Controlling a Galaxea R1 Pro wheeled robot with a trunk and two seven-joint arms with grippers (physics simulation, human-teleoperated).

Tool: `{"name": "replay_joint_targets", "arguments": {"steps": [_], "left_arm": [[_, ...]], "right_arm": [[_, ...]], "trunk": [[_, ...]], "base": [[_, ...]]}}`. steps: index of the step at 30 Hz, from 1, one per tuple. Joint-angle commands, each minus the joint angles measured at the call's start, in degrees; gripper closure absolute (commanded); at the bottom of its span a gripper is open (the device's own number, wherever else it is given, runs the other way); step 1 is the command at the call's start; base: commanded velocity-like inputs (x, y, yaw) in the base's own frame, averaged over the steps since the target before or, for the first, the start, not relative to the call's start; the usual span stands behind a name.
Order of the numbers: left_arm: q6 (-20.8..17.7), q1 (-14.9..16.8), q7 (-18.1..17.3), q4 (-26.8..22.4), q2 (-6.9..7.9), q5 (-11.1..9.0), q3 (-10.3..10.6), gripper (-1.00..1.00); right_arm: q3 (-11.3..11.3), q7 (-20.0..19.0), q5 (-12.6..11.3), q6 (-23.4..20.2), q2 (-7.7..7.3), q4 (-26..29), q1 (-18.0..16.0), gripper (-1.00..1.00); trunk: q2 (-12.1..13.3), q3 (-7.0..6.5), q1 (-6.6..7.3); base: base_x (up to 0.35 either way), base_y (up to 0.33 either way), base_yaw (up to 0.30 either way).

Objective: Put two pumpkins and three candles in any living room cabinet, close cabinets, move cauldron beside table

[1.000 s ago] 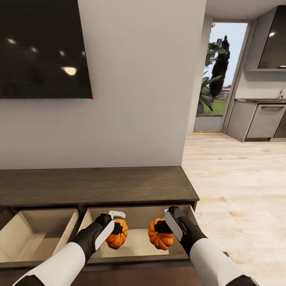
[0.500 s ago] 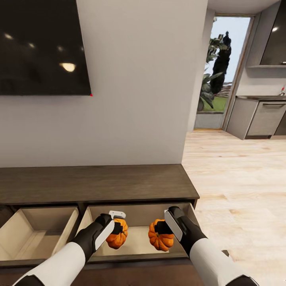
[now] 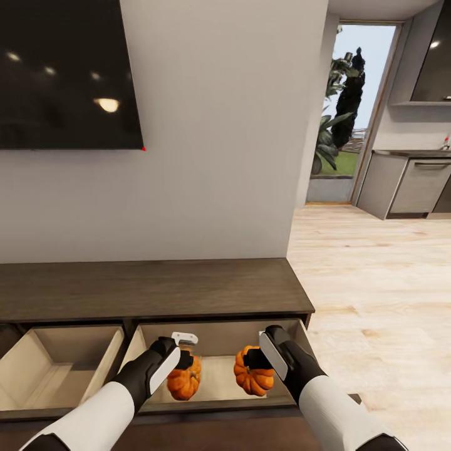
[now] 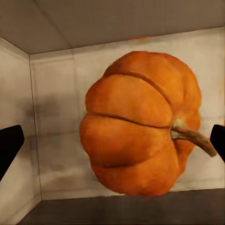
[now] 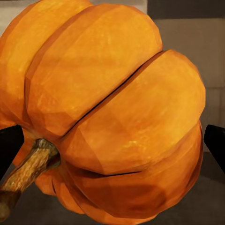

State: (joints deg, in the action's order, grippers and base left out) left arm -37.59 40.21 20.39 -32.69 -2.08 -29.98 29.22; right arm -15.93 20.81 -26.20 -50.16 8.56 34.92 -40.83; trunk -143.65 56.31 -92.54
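Note:
The dark brown cabinet (image 3: 150, 289) stands under me with two drawers pulled out. Over the right-hand drawer (image 3: 219, 338) both arms reach in. My left gripper (image 3: 185, 362) is open, its dark fingers (image 4: 9, 145) spread well apart from the first pumpkin (image 4: 140, 126). That pumpkin (image 3: 184, 383) is still above the drawer's floor, close to the fingertips. My right gripper (image 3: 250, 358) is shut on the second pumpkin (image 3: 254, 373), holding it above the drawer's floor; this pumpkin (image 5: 108, 108) spans the whole gap between the fingers (image 5: 214, 145). Candles and cauldron are out of view.
The left drawer (image 3: 56, 366) is open with pale wood insides. A black TV (image 3: 62, 75) hangs on the wall above the cabinet. To the right, light wood floor (image 3: 376, 282) leads to grey kitchen cupboards (image 3: 413, 188) and a glass door (image 3: 347, 113).
My left gripper has opened and its pumpkin has dropped lower into the right drawer. The right gripper and its pumpkin have stayed put. Earlier, the camera tilted slightly.

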Motion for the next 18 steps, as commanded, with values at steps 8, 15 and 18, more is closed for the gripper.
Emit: {"name": "replay_joint_targets", "arguments": {"steps": [8,15,18], "left_arm": [[-0.1,0.0,0.5,-0.1,0.02,-0.6,0.3,-1.00],[-0.1,0.0,0.5,-0.2,0.05,-0.6,0.3,-1.00],[-0.1,0.0,0.5,-0.1,0.05,-0.6,0.3,-1.00]], "right_arm": [[-0.2,0.5,-0.6,-0.1,-0.03,0.1,0.0,-1.00],[-0.2,0.5,-0.7,-0.1,-0.03,0.1,0.0,-1.00],[-0.2,0.5,-0.7,-0.1,-0.03,0.1,0.0,-1.00]], "trunk": [[0.0,0.06,0.01],[0.0,0.06,0.01],[0.0,0.06,0.01]], "base": [[0.000,0.000,0.000],[0.000,0.000,0.000],[0.000,0.000,0.000]]}}
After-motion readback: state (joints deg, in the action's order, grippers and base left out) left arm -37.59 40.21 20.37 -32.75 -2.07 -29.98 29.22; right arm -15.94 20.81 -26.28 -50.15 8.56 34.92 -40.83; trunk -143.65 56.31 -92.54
